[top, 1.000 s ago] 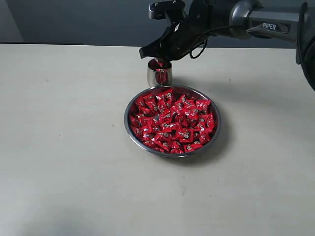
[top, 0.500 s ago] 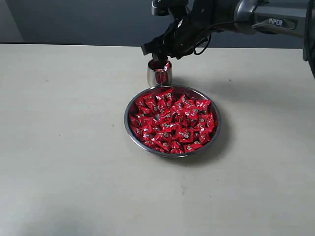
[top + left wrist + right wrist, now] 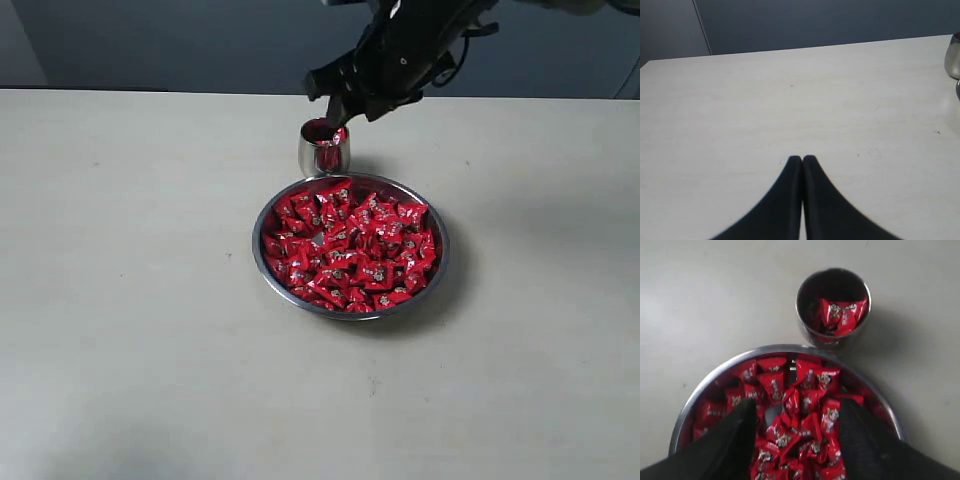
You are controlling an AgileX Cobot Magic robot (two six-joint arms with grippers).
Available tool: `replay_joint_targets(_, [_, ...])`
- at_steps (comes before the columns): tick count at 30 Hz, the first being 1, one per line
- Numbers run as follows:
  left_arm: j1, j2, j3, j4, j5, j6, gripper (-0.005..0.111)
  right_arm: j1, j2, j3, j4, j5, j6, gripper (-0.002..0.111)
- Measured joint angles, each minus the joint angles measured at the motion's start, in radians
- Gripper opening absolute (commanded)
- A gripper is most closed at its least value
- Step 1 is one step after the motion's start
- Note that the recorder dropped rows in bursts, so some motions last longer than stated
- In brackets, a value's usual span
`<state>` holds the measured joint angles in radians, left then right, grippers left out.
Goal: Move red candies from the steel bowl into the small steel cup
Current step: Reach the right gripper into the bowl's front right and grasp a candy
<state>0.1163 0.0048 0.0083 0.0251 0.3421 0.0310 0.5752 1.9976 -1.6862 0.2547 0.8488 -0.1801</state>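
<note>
Right pincer (image 3: pixel 799 410): it is hanging in the air above the far edge of the bowl, close to the cup. Its jaws are standing wide apart and gripping nothing.

Left pincer (image 3: pixel 802 161): it is hovering over bare counter (image 3: pixel 130 300), well away from the work. Its jaws are pressing together with nothing between them.

Steel bowl (image 3: pixel 257 248): it is sitting near the middle of the counter, just in front of the cup and almost touching it.

Red candies (image 3: pixel 350 245): most are lying heaped in the bowl, covering nearly all of its floor. A few (image 3: pixel 840 314) are resting inside the cup, below its rim.

Small steel cup (image 3: pixel 324 155): it is standing upright just behind the bowl and is holding only a small share of the sweets.

Step in hand: the empty, spread jaws suggest the right arm is sitting between a delivery and the next pick. The task looks to be at an early stage, since the bowl is so full.

Next move: the right arm is probably going to need to dip into the heap and close on one sweet near the top. It would then need to lift clear of the rim, carry across and centre over the cup mouth before letting go.

Care needed: the wrappers are looking slick and crowded, so a shallow bite could slip or drag neighbours. The cup is narrow and light, so a low approach could knock it.
</note>
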Motion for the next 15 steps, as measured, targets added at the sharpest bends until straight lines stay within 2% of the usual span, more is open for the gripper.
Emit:
replay_joint_targets(11, [0.0,0.0,0.0,0.0,0.0,0.0,0.0,0.0,-0.21,0.376,0.002,-0.154,-0.025,0.049])
replay_joint_targets(15, [0.0,0.0,0.0,0.0,0.0,0.0,0.0,0.0,-0.249,0.503,0.086,-0.228,-0.149,0.049])
